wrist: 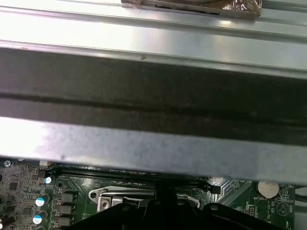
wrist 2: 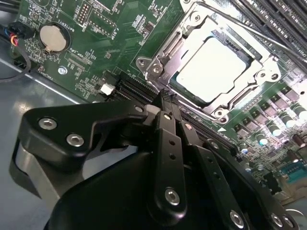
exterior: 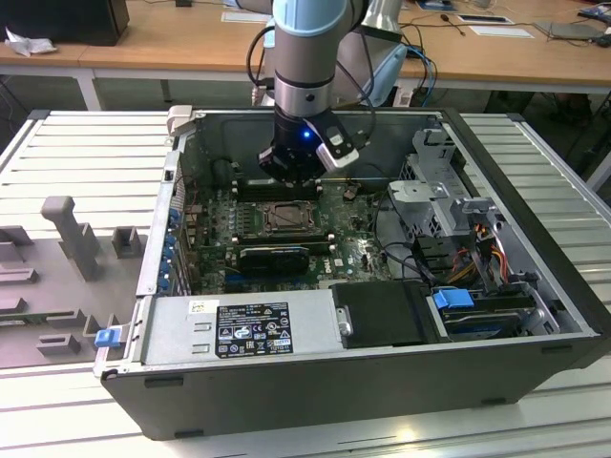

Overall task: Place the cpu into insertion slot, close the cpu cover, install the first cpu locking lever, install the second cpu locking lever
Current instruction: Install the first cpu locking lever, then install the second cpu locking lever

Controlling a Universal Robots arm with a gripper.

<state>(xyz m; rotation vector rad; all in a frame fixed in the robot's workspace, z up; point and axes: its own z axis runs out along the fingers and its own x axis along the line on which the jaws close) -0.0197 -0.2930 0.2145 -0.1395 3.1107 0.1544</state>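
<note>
Exterior view: found the claw (exterior: 291,172) lowered inside the open computer case (exterior: 382,393), which lay on the slatted table (exterior: 86,162). Noted the claw's tip just above the memory slots (exterior: 272,187), with the insertion slot (exterior: 284,218) just beside the claw on the side toward the power supply (exterior: 181,329). Noted a black-and-white label (exterior: 252,327) on that supply, well apart from the claw, its print too small to tell.

Second wrist view: saw the claw (wrist 2: 165,98) pressed together, tips meeting, pinching nothing and touching nothing. Just past the tips, found the cpu (wrist 2: 208,69) seated in the socket, pale top showing through the window of the cpu cover (wrist 2: 168,53), which lay flat over it. Spotted a coin battery (wrist 2: 52,38) off to the claw's side, apart from it.

First wrist view: made out the claw (wrist: 165,203) as a dark shape before the socket's metal rim, under the case's grey wall (wrist: 153,148).
</note>
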